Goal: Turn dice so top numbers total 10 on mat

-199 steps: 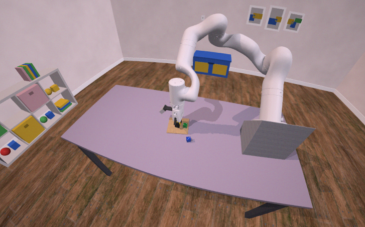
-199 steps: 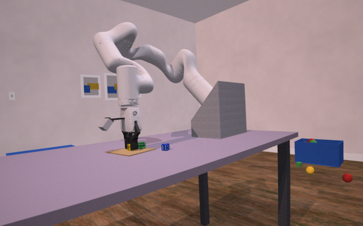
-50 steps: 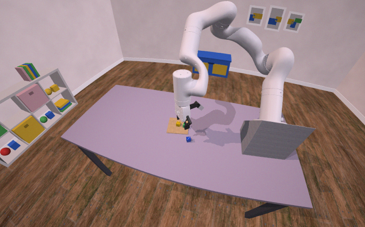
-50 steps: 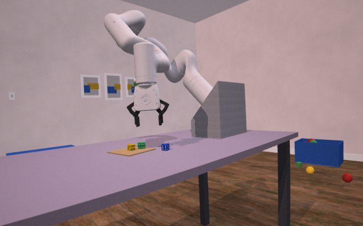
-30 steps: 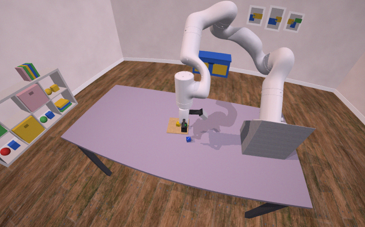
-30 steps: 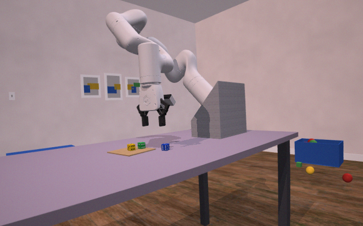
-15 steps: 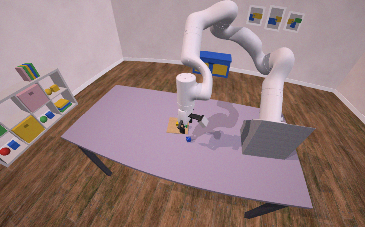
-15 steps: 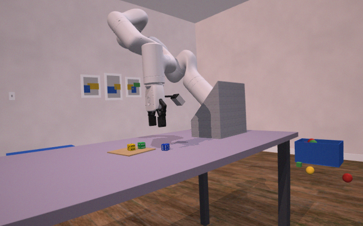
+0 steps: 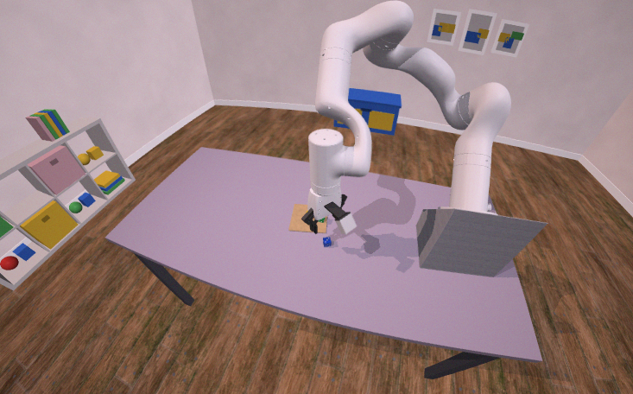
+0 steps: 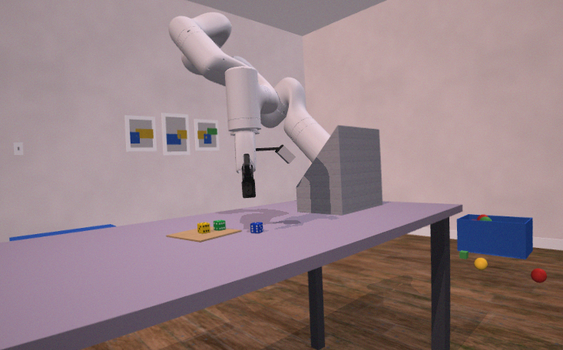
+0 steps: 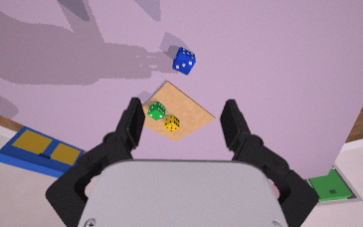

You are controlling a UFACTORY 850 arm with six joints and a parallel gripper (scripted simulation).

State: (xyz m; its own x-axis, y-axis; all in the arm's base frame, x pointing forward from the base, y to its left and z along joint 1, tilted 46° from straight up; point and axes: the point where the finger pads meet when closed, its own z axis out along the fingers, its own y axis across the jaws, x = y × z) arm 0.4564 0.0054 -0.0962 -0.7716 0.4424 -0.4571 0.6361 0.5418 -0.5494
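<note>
My gripper (image 9: 326, 219) (image 10: 248, 193) (image 11: 183, 108) is open and empty, high above the table near the mat. The tan mat (image 9: 299, 225) (image 10: 187, 236) (image 11: 194, 111) lies flat. A green die (image 9: 322, 219) (image 10: 219, 224) (image 11: 156, 111) and a yellow die (image 10: 203, 227) (image 11: 172, 122) sit on it, apart. The yellow one is hidden by the gripper in the top view. A blue die (image 9: 326, 241) (image 10: 256, 227) (image 11: 184, 61) lies on the table beside the mat, off it. I cannot read the top numbers surely.
The lilac table (image 9: 240, 244) (image 10: 101, 278) (image 11: 278, 60) carries the grey arm base (image 9: 475, 244) (image 10: 357, 173) on its right side. Shelves (image 9: 98, 122) and blue furniture (image 9: 375, 100) stand beyond the table.
</note>
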